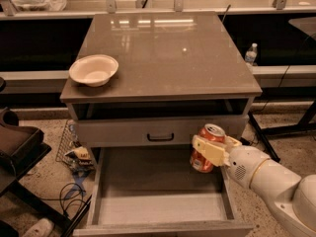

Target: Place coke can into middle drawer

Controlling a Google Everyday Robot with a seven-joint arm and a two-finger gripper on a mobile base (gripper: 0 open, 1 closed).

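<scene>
The coke can, red-orange with a silver top, is held upright in my gripper, whose pale fingers are shut around its middle. The white arm comes in from the lower right. The can hangs over the right side of the middle drawer, which is pulled out wide with a bare pale floor. The can is above the floor, not resting on it.
A white bowl sits on the left of the grey cabinet top. The upper drawer front with a black handle is closed. A clear water bottle stands behind at right. Cables and clutter lie on the floor at left.
</scene>
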